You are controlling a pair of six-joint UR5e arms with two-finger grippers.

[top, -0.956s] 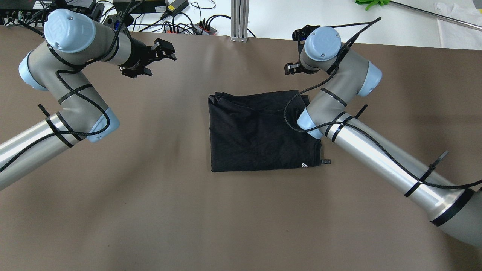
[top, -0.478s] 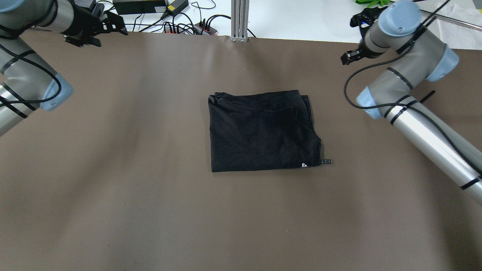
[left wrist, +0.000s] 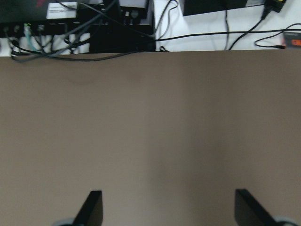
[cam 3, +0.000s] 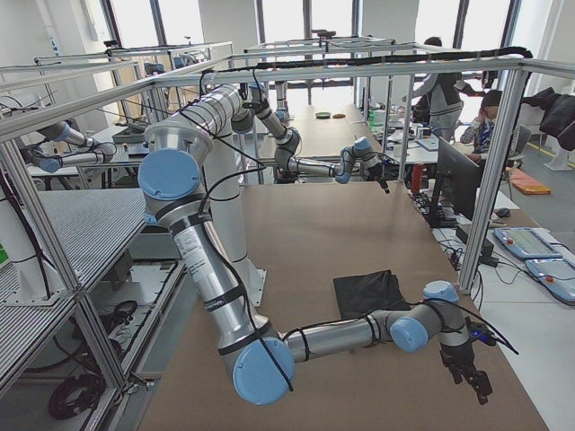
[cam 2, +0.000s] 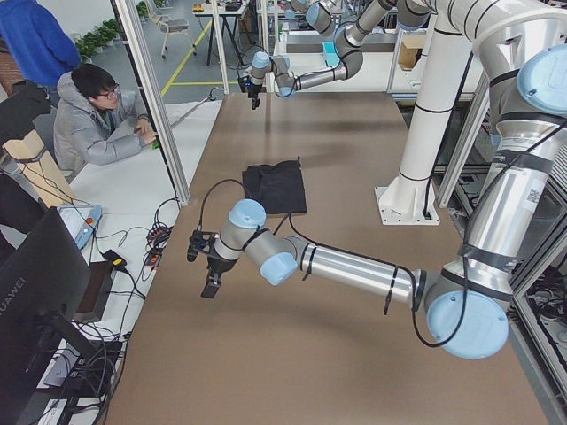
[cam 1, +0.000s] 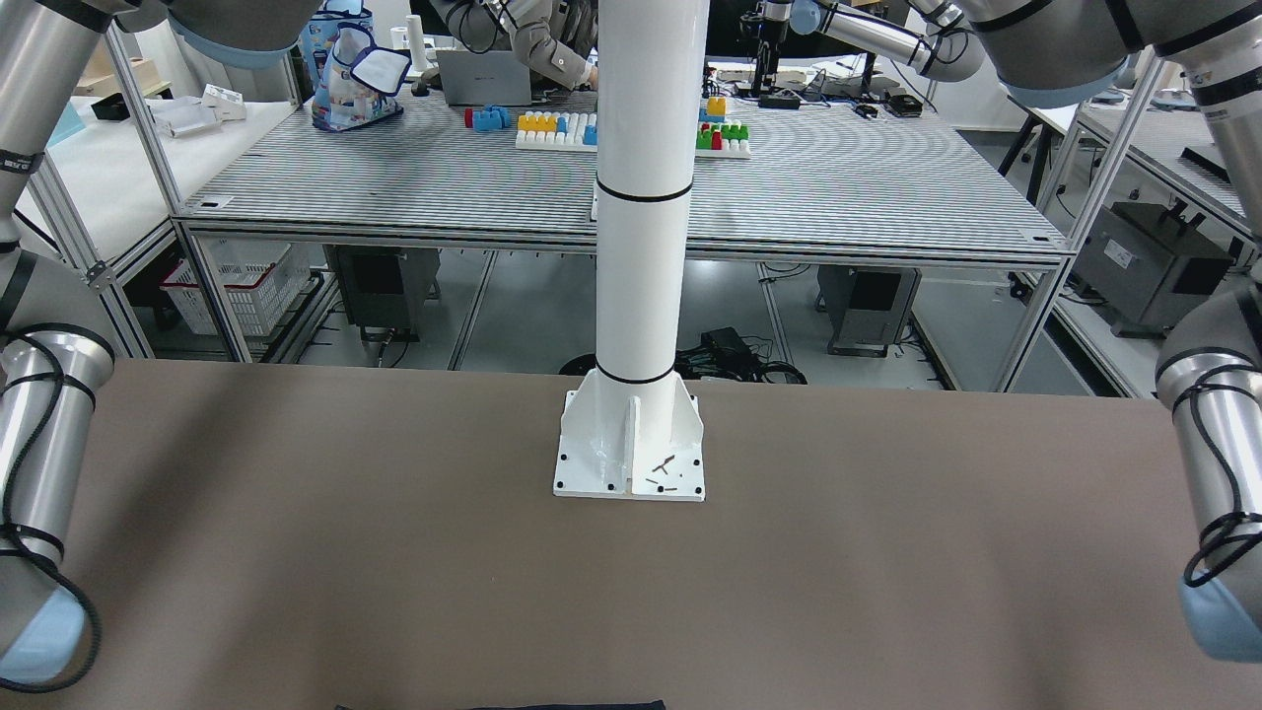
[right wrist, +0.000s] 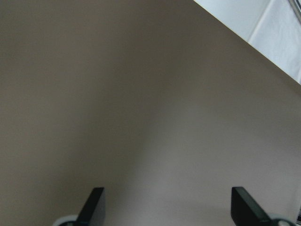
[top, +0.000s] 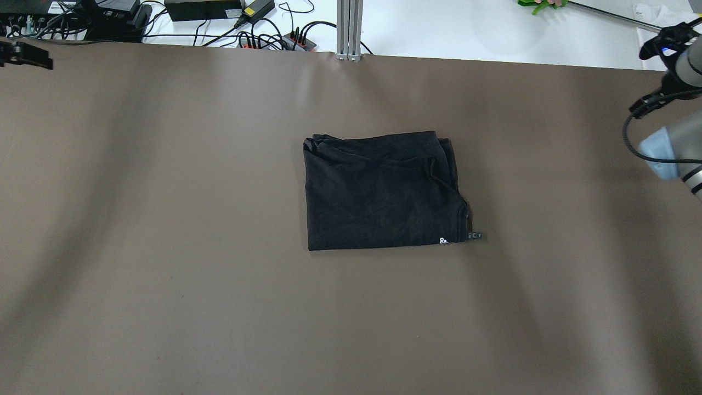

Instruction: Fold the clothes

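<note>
The clothes (top: 384, 192) are one black garment, folded into a flat rectangle in the middle of the brown table (top: 164, 274). It also shows in the side views (cam 2: 276, 186) (cam 3: 370, 292) and as a sliver (cam 1: 552, 705) at the front view's bottom edge. My left gripper (top: 26, 56) hangs at the table's far left corner, far from the garment. Its fingers (left wrist: 91, 209) stand wide apart over bare table, nothing between them. My right gripper (top: 643, 104) is at the right edge, also open, fingers (right wrist: 244, 205) apart over bare table.
Cables and power bricks (top: 219, 16) lie beyond the far edge, beside an aluminium post (top: 349, 27). The white pole's base plate (cam 1: 629, 449) is bolted at the robot's side. A seated person (cam 2: 97, 115) is off the table's far side.
Both arms have swung outward from beside the garment to the table's left and right edges. The garment has not moved.
</note>
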